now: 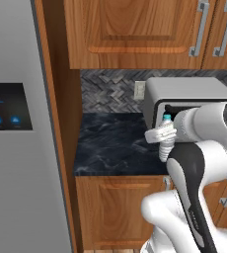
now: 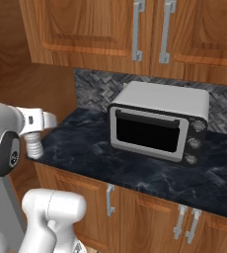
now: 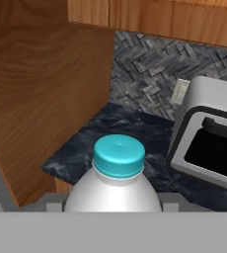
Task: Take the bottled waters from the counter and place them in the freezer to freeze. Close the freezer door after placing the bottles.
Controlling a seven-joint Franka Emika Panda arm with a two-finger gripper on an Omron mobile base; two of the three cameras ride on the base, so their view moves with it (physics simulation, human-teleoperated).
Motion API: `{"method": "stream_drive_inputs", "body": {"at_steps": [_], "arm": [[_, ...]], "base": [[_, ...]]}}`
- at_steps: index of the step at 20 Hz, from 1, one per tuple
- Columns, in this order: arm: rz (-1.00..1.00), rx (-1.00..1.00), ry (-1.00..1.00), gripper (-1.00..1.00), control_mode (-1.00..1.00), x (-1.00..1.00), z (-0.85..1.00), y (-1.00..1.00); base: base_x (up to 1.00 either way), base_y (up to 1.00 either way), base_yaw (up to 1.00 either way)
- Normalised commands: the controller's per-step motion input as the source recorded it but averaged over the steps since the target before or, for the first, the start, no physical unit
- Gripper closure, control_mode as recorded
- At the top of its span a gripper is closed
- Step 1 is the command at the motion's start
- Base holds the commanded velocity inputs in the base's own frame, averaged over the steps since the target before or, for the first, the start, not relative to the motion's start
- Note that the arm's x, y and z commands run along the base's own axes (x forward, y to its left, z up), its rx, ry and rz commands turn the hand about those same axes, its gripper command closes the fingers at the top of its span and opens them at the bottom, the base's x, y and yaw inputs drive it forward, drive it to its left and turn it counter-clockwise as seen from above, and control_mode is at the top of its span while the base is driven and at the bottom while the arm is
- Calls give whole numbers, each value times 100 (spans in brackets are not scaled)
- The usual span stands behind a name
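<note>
Grey steel is filling the left side of my left base view: it is the fridge door with the dark touchscreen (image 1: 7, 106), and it is closed. I am not seeing the freezer itself from where the base is standing. Next in size are the wooden upper cabinets (image 1: 130, 29) and the wooden side panel (image 3: 41, 94), then the dark marbled counter (image 1: 115, 143) with the grey microwave (image 2: 160, 121) standing on it against the tiled wall (image 2: 93, 86).

I am holding one water bottle (image 3: 116, 185) in the gripper (image 1: 161, 133). The jaws are closed around its body; the bottle is standing almost upright, cap (image 3: 119, 154) up, over the front left part of the counter, just beside the microwave in the left base view. In the right base view the ribbed lower part is hanging near the counter edge, and I cannot tell if it is lifted clear or touching the stone. I am not finding a second bottle here.

My judgement is that I am carrying the first bottle away. The risks I am thinking of: swinging left, the bottle could hit the wooden side panel, because the passage is narrow; a smooth round bottle could also slip or tilt in the jaws during a fast swing.
</note>
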Motion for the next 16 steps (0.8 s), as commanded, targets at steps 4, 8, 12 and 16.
{"method": "stream_drive_inputs", "body": {"at_steps": [4,8,12,16], "arm": [[0,0,-11,100,-100,-26,8,0],[0,5,-34,100,-100,-24,0,0],[0,0,-11,100,-100,0,0,0],[0,0,0,100,-100,0,0,0]], "base": [[0,0,0],[0,0,0],[0,0,0],[0,0,0]]}}
